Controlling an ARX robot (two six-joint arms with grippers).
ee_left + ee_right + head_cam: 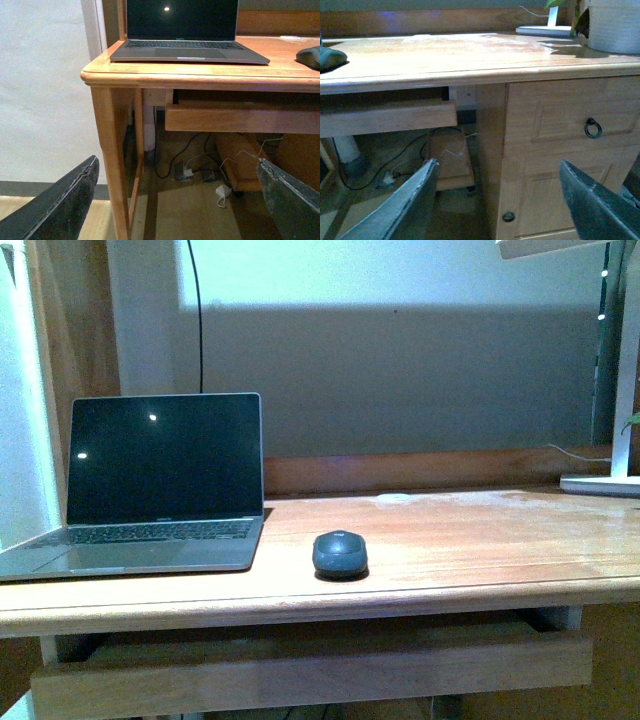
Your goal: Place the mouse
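One mouse (pixel 340 553) sitting on desk (pixel 480 550) beside one laptop (pixel 160 485), both grippers (pixel 175 200) (pixel 505 200) hanging wide open, empty, seemingly below desk level, well apart from mouse.

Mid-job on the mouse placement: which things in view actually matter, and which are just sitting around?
Matter:
mouse, on the desk beside the laptop
left gripper and right gripper, both open, empty, below desk level

Just sitting around:
laptop, open, screen dark
lamp base
white pot
floor cables
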